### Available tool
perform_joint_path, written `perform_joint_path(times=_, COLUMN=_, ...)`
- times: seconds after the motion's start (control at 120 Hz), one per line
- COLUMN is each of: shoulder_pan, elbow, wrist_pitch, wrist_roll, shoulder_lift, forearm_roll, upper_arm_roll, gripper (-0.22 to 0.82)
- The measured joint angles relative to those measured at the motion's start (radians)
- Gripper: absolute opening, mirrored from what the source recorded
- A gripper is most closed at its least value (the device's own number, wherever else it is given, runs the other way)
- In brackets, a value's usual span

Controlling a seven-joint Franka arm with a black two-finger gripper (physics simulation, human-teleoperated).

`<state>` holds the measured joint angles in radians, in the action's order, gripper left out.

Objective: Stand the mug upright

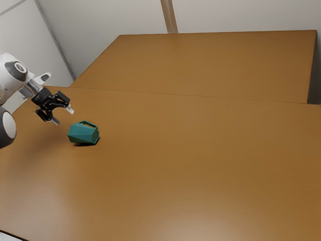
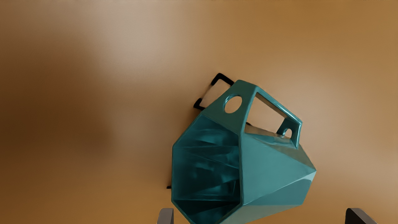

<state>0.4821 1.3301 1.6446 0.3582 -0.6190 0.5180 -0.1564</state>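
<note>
One teal mug (image 2: 270,168), on its side on bench (image 1: 200,150), hand (image 1: 63,116) near mug, to the exterior view's left of it, fingers spread wide

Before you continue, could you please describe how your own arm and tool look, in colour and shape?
My arm is white and rounded, with a dark grey patch around a ringed round cap, and a silvery collar near the end. The tool is black and angular, with two fingers ending in grey tips.
</note>
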Motion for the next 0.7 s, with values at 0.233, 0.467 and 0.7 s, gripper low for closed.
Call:
perform_joint_path(times=0.233, shoulder_pan=0.0, elbow=0.008, wrist_pitch=-0.011, wrist_roll=0.054, shoulder_lift=-0.032, forearm_roll=0.095, upper_arm_roll=0.001, gripper=0.6)
perform_joint_path(times=0.467, shoulder_pan=-0.002, elbow=0.061, wrist_pitch=-0.043, wrist_roll=0.088, shoulder_lift=-0.038, forearm_roll=0.174, upper_arm_roll=0.003, gripper=0.6)
perform_joint_path(times=0.7, shoulder_pan=-0.003, elbow=0.068, wrist_pitch=-0.069, wrist_roll=0.111, shoulder_lift=-0.064, forearm_roll=0.203, upper_arm_roll=0.013, gripper=0.35)
